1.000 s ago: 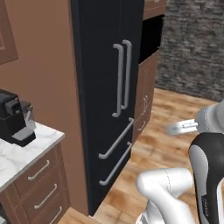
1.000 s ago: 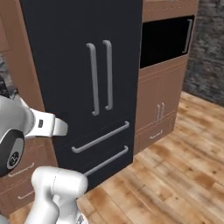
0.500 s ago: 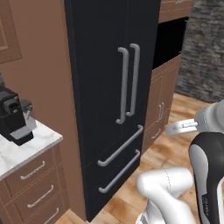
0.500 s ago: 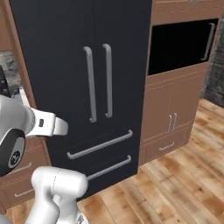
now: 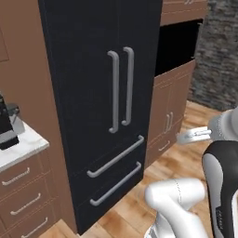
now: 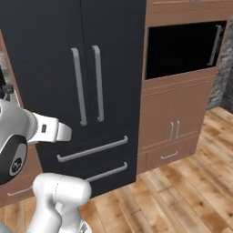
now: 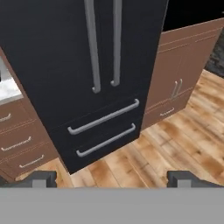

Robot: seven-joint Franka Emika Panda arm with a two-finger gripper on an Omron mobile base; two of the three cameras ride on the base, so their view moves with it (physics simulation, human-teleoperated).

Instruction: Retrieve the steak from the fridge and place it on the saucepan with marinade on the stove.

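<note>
The fridge (image 5: 100, 107) stands closed in the centre of the left base view, both doors shut, so the steak is hidden and its place cannot be told; judged from the task, it lies behind those doors. The paired door handles (image 6: 87, 84) run vertically, long axis upright, side by side at the door seam; the two drawer handles (image 7: 105, 127) lie roughly level below them. In the hand view the gripper (image 7: 112, 178) sits at the bottom centre with its finger tips (image 7: 41, 178) spread wide and nothing between them; the fridge lies ahead of and above it in the frame, well apart, with bare wood floor (image 7: 183, 135) between. The coming move turns on closing that gap and meeting an upright handle. Against the earlier frames, the whole picture has shifted in both base views: the fridge now appears larger and further left, which reads as the base driving toward it, not the fridge moving
</note>
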